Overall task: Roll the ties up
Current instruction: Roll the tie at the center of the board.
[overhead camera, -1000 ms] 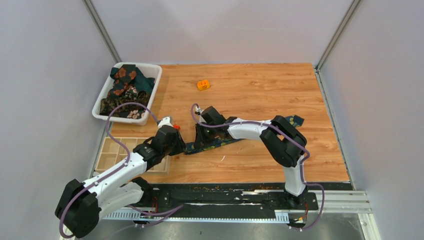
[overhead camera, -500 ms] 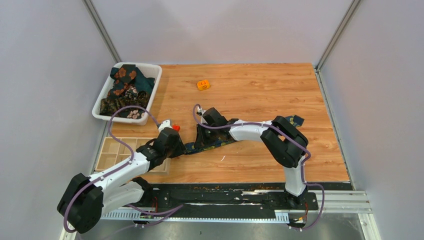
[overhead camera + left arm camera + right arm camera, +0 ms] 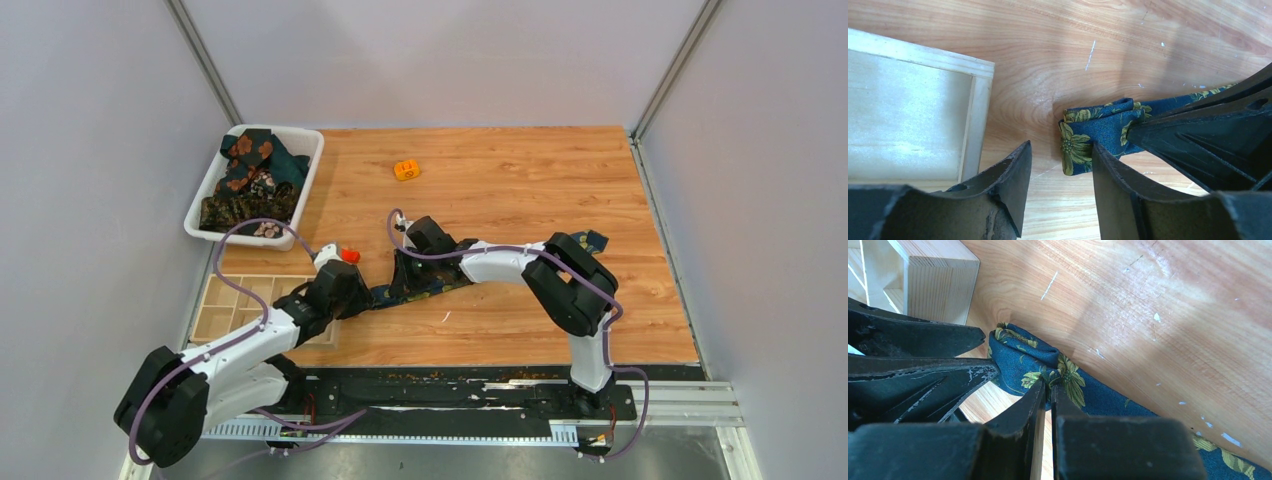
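The top camera looked down from behind, while wrist cameras, close behind left claw (image 3: 1060,150) and right claw (image 3: 1049,390), shared the tie (image 3: 1098,120) between.

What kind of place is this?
Probably a robot practice lab: plain grey walls box in a wood-grain tabletop, two white-and-black robot arms bolted at its edge handle a navy floral fabric tie, and a white plastic basket holds more ties.

I count: one navy yellow-flowered fabric tie (image 3: 1075,147); several heaped dark floral ties (image 3: 250,175); one white plastic basket (image 3: 295,131); one orange plastic cube (image 3: 406,170); one wooden divided tray (image 3: 230,295).
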